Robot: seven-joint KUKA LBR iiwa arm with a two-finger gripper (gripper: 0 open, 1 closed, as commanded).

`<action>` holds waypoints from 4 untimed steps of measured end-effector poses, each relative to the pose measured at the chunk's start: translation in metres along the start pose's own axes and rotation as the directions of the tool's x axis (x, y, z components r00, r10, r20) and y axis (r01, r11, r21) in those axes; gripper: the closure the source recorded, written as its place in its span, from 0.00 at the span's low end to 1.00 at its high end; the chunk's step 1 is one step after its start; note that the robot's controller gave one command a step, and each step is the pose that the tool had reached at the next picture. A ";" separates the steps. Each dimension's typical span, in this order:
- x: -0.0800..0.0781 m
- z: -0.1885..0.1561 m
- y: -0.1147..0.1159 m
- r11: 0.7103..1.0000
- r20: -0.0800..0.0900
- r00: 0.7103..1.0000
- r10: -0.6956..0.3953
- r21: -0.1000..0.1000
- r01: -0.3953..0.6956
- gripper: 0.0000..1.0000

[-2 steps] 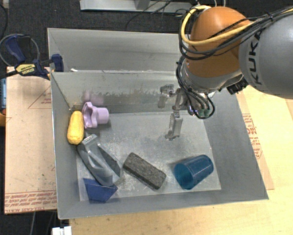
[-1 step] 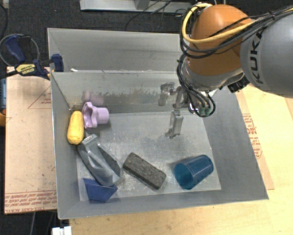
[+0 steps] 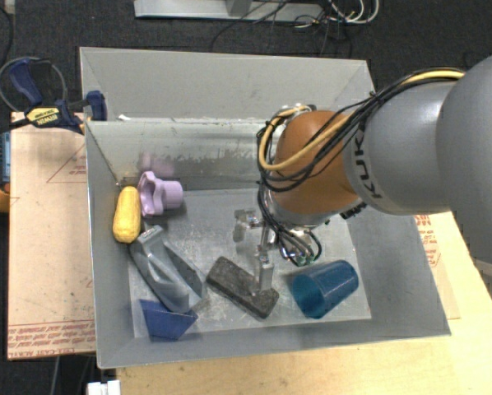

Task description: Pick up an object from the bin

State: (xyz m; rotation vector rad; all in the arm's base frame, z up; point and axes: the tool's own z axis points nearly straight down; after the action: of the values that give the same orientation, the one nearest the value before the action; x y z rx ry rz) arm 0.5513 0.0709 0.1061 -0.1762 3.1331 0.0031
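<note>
– Now, which item lies under the gripper (image 3: 255, 249)?
– Dark grey block (image 3: 239, 288): flat, rectangular, set slantwise at lower centre of the frame, just left of the blue cup (image 3: 322, 287).
– Position relative to the gripper?
– Directly beneath it. One fingertip (image 3: 260, 289) reaches the block's right end. The fingers stand apart, with nothing between them.
</note>
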 end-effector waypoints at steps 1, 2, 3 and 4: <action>0.023 -0.056 0.020 1.000 0.015 1.000 0.006 0.000 -0.006 0.00; 0.055 0.007 0.045 0.981 -0.007 0.981 0.196 0.000 -0.196 0.00; 0.052 0.035 0.033 0.998 0.028 0.997 -0.068 0.000 0.068 0.00; 0.061 0.033 0.021 0.919 0.005 0.919 0.394 -0.004 -0.394 1.00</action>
State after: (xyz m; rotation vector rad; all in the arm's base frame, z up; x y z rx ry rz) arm 0.4885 0.0854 0.0728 0.4573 3.0989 0.0096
